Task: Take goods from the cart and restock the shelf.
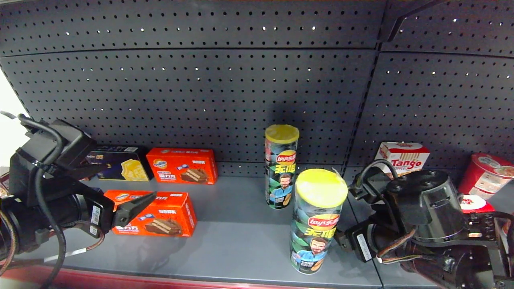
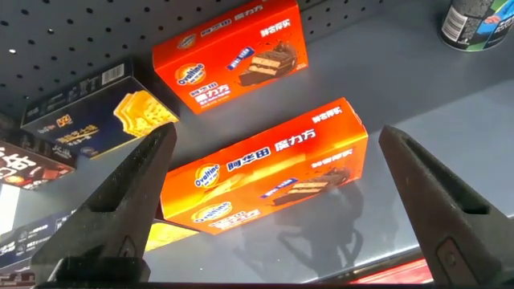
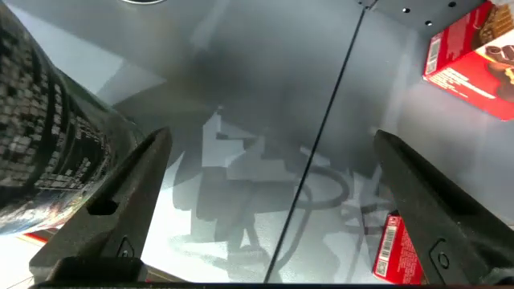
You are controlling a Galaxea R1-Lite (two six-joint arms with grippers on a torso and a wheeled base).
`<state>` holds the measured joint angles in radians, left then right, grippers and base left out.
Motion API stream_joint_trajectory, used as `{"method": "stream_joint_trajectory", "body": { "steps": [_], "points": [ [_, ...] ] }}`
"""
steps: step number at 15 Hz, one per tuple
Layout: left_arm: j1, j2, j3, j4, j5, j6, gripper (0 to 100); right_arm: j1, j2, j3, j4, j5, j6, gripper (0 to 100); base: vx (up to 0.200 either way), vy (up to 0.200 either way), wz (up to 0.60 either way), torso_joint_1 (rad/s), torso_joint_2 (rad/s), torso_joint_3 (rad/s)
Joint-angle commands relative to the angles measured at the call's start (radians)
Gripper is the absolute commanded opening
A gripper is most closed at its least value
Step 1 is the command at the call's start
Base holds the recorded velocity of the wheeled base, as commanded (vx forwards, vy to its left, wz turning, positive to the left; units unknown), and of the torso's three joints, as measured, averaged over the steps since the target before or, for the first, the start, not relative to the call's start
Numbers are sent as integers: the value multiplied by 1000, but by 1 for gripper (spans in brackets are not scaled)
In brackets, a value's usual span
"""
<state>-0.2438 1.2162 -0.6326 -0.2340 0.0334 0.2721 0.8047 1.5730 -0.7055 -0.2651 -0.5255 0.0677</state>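
While R jaws gape, chip can [image 3: 48, 136] adjacent.

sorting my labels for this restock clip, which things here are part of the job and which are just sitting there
Job, likely: shelf; front chip can beside the open right hand; front orange box by the open left hand.
Just there: rear chip can; rear orange box; dark box; white and red box; red cup.
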Motion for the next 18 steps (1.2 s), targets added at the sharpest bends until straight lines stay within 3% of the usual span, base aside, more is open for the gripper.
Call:
{"method": "stream_joint_trajectory", "body": {
  "steps": [1,10,18],
  "points": [
    [0,3,1,-1,2,-1,100,10,10,0,0,1,0,100,0,0,0,0,0,0],
    [0,-3,34,-2,0,1,100,8,-77,104,-2,1,1,100,0,0,0,0,0,0],
    [8,-6,37,-2,0,1,100,42,-77,74,-32,16,3,100,0,0,0,0,0,0]
  ]
}}
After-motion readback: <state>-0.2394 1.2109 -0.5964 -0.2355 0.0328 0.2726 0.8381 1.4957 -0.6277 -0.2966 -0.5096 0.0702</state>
